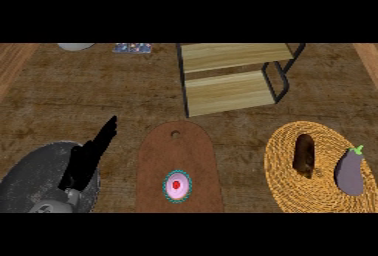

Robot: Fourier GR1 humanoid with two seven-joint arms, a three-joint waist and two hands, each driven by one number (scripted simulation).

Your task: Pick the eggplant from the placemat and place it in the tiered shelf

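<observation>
1. My left hand rests at lower left, fingers straight and together, holding nothing; parked clear of the work.
2. Cutting board at centre carries a small pink-and-teal item; unrelated to the task, I judge.
3. Tiered shelf stands beyond, both tiers bare.
4. Woven placemat at right bears a brown object and the eggplant, near its right edge.
5. My right hand is not visible; pick not begun.

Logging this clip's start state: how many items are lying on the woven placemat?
2. A purple eggplant lies at the placemat's right side, and a dark brown elongated item lies near its middle. The frame edge crops the mat, so more may be hidden.
</observation>
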